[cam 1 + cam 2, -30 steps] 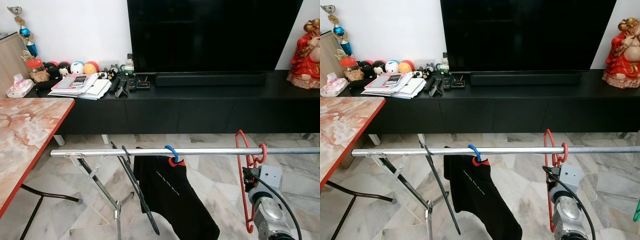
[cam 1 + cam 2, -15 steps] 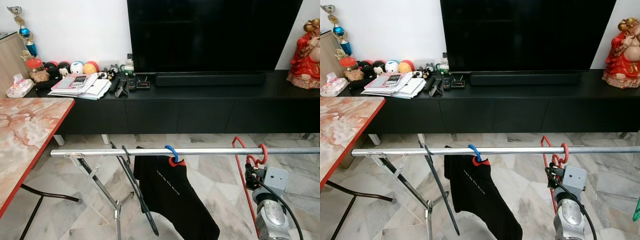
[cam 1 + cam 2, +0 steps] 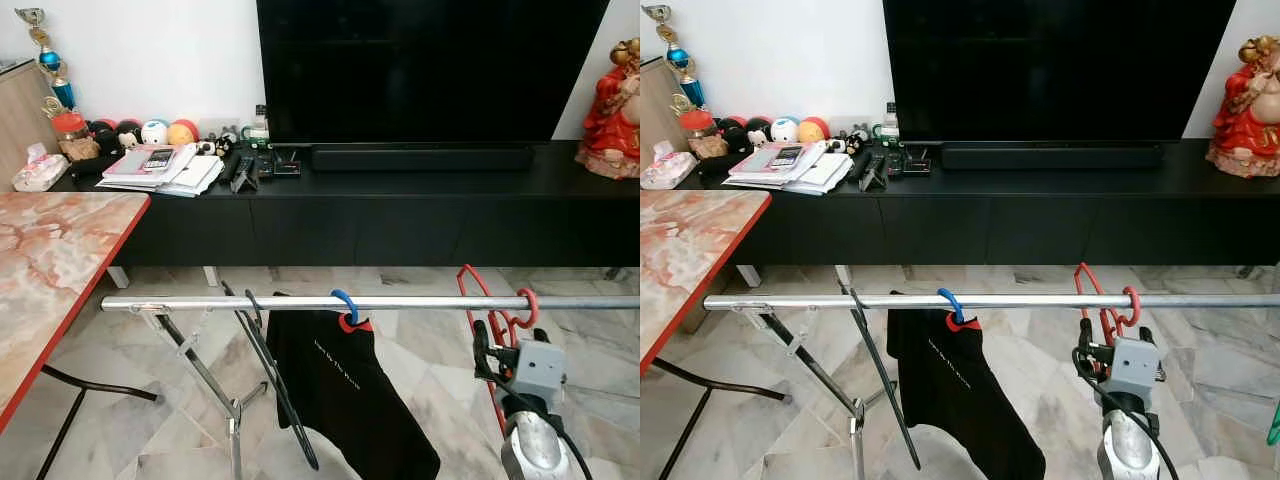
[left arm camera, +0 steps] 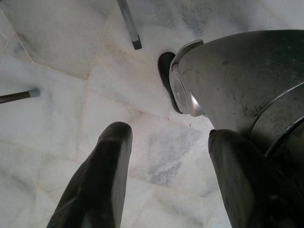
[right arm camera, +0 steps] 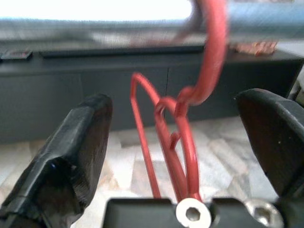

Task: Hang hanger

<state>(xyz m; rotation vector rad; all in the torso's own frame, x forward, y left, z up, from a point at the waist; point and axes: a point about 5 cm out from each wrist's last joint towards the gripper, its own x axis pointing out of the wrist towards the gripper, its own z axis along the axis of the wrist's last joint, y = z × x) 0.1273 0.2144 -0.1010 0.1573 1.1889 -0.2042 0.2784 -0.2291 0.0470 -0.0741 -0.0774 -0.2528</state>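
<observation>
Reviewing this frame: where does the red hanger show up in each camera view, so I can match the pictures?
Left eye view: red hanger hooked on the metal rail, lower right, above the right gripper.
Right eye view: red hanger right of centre, on the same rail.
Right wrist view: red hanger between the open fingers.
Left wrist view: marble floor, no hanger.
Shared landmark: the rail.

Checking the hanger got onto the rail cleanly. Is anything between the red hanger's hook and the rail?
Nothing visible. The red hanger already hooks over the rail, well apart from the blue hanger. The right gripper is open, its fingers either side of the hanger.
</observation>
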